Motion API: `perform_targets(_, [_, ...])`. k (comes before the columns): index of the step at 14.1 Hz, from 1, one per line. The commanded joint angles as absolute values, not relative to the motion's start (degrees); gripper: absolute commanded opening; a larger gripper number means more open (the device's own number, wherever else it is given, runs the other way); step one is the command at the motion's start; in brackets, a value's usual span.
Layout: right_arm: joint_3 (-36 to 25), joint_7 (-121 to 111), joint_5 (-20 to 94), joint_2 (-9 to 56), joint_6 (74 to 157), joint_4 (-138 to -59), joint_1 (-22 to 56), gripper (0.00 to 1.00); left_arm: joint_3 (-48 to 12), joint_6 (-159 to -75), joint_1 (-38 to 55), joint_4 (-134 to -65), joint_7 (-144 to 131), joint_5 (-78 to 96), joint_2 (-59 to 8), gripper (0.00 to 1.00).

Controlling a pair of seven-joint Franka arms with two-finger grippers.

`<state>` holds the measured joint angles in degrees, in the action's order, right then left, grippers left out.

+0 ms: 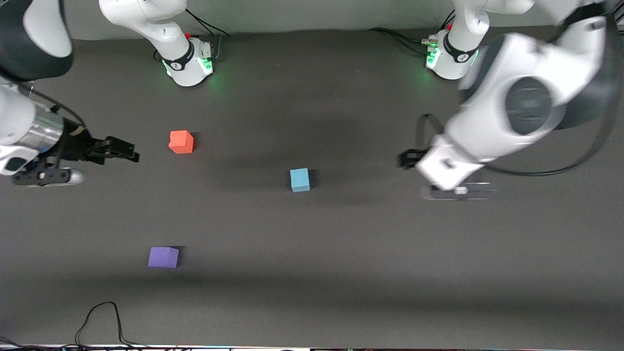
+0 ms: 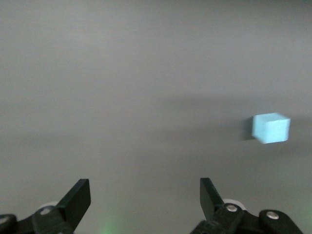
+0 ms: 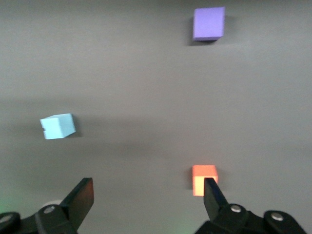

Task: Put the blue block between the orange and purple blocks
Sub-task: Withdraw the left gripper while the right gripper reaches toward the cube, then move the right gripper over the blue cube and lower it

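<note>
the right gripper [image 1: 122, 150] sits at the left edge of the front frame, up in the air over bare table [image 1: 341, 273] toward the right arm's end, its fingers spread wide with nothing between them; in its own wrist picture the two dark fingers [image 3: 80, 197] stand apart at the bottom. just past it, in the upper-left part of the frame, is the orange block [image 1: 181, 142], and in the lower left the purple block [image 1: 163, 257], nearer the front camera. the gap between those two is unfilled. the blue block [image 1: 300, 179] rests on the table near the middle of the frame, well apart from both and untouched. at the right of the frame the left gripper [image 1: 407, 159] hangs over the table toward the left arm's end, its forearm slanting down from the upper-right corner with the hand turned toward the blue block; its wrist picture shows the fingers [image 2: 78, 197] held wide and empty, the cube at the right of that picture. so, by my reading, nothing of the task is done: the cube has to be reached, gripped, carried and set down between the other two. the right arm looks the likelier one to fetch it.
</note>
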<state>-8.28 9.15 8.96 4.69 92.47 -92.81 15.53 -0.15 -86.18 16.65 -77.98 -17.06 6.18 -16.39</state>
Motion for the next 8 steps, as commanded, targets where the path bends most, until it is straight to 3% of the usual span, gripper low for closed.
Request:
perform_targets(1, [-8.4,18.8,9.5,4.8,94.1,-92.5,23.0,1.0,-0.8,-85.8,9.3,-85.1,-7.6,5.3,-9.3,1.0])
perform_targets(8, [-8.3,40.9,11.7,16.2,106.4,-90.9,42.0,1.0,-0.7,-85.5,-0.4,-88.3,3.4,2.0,-2.1,1.0])
